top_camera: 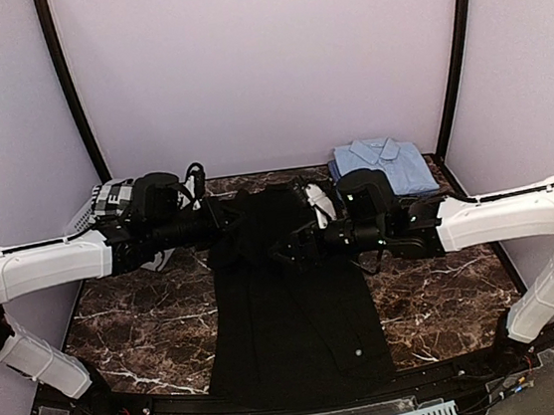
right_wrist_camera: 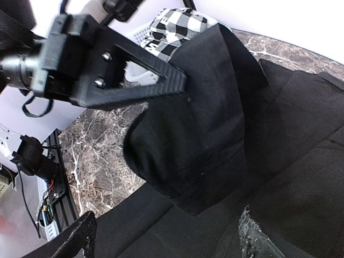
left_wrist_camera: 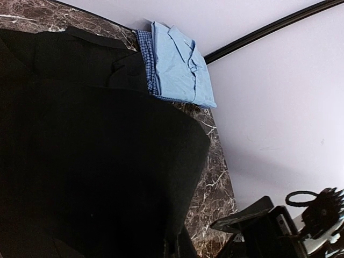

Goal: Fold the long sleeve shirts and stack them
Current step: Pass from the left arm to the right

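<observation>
The black shirt [top_camera: 293,306] lies spread lengthwise down the middle of the marble table [top_camera: 140,323]. My left gripper [top_camera: 227,221] is shut on a fold of it near the collar end and holds that fold [right_wrist_camera: 188,134] lifted off the table. In the left wrist view black cloth [left_wrist_camera: 86,161] hides its fingers. My right gripper [top_camera: 287,253] hovers high above the shirt's middle, open and empty, with its fingertips [right_wrist_camera: 258,236] wide apart. The light blue shirt [top_camera: 382,165] lies folded at the back right; it also shows in the left wrist view [left_wrist_camera: 180,64].
A blue checked cloth [left_wrist_camera: 143,59] lies folded under the light blue shirt. A white basket [top_camera: 92,210] with black-and-white checked cloth [right_wrist_camera: 177,27] stands at the back left. Black frame posts [top_camera: 455,57] rise at both back corners.
</observation>
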Controlling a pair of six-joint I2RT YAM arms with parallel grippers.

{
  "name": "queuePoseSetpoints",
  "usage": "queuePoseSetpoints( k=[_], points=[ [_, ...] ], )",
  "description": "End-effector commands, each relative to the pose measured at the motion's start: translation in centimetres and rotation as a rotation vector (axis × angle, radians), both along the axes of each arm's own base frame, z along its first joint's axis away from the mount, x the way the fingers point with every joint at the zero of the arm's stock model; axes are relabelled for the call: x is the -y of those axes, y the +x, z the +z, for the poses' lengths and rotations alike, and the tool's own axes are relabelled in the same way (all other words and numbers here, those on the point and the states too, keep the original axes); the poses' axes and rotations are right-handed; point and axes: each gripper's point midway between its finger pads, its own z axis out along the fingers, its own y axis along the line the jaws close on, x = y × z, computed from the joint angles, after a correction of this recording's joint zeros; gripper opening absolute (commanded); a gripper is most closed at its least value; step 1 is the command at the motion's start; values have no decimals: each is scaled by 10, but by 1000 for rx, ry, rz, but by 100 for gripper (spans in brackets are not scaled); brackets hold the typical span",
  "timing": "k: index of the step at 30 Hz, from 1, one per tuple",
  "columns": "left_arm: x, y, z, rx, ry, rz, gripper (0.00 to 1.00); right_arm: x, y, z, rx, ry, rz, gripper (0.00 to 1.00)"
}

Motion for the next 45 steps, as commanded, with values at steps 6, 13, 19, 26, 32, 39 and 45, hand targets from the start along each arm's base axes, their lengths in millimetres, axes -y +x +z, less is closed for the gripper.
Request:
queuePoseSetpoints(
  k=[6, 13, 19, 26, 32, 39, 45],
  points=[
    [14, -5, 53, 50, -145, -59, 0, -15, 9, -27, -49, 99, -2, 93],
    [12, -6, 63, 63, -192, -78, 0, -30, 1, -18, -276, 359, 101, 94],
    [14, 0, 75, 85, -257, -95, 0, -29, 3, -13, -446, 574, 146, 97],
    [20, 6, 78, 70, -324, -118, 0, -29, 17, 0, -558, 765, 159, 99],
    [23, 11, 74, 49, -360, -126, 0, -32, 28, 19, -610, 923, 220, 99],
    [18, 13, 71, 49, -366, -116, 0, -34, 35, 14, -651, 966, 225, 98],
    [11, 10, 75, 63, -377, -110, 0, -34, 38, -6, -710, 982, 217, 97]
  ],
)
